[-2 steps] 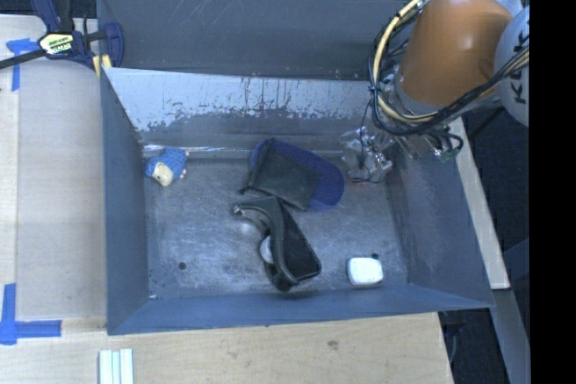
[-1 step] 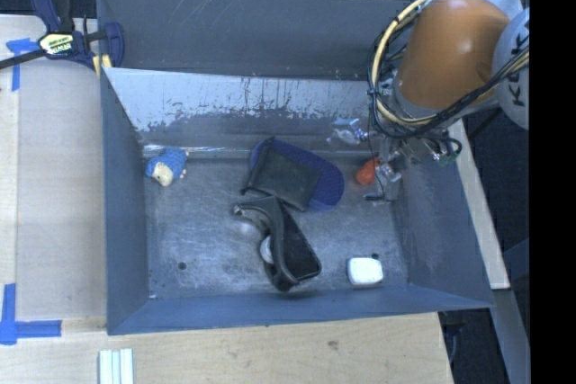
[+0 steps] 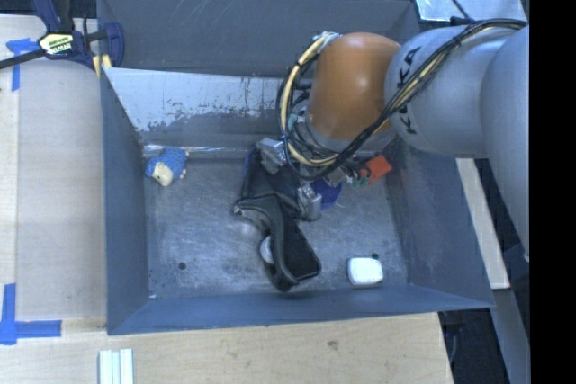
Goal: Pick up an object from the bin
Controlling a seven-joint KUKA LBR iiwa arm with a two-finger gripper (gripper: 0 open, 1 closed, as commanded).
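My gripper [image 3: 309,198] is low in the middle of the bin, under the arm's wrist. It is right above the upper end of a black curved thing [image 3: 290,253], which runs from the gripper down toward the bin's front wall. A small blue thing [image 3: 329,195] lies just right of the gripper. Beside that, an orange-red thing [image 3: 378,166] sits partly hidden under the arm. Whether the gripper holds anything is hidden.
A small white block [image 3: 364,270] lies near the front right corner. A blue and yellow thing [image 3: 166,166] sits at the back left, near the wall. The arm covers the bin's back right part.
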